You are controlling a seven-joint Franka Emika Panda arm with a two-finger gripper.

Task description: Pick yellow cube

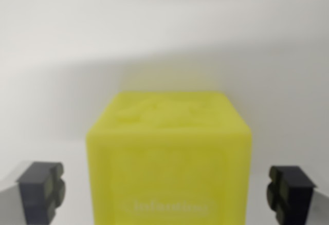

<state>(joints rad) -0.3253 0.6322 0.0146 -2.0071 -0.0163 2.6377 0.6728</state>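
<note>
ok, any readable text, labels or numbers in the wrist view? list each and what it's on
Raised lettering low on the front face of the yellow cube: too blurred to read for certain; possibly "Infantino".
Faint embossed shapes on the cube's top face: unreadable.
Gripper fingers and the white surface: no text.

We find only one piece of lettering in the wrist view. It stands on the near face of the yellow plastic cube [169,158], low down on that face, between the two dark fingertip pads [41,191] of the gripper [167,194] and roughly level with them. The letters are raised or moulded in the same yellow as the cube, pale against it, and run in a single horizontal line. The view is blurred; we make out something like "Infantino", but we cannot be sure of every letter. On the cube's top face we see faint embossed shapes, too soft to read as any letter or number.
</note>
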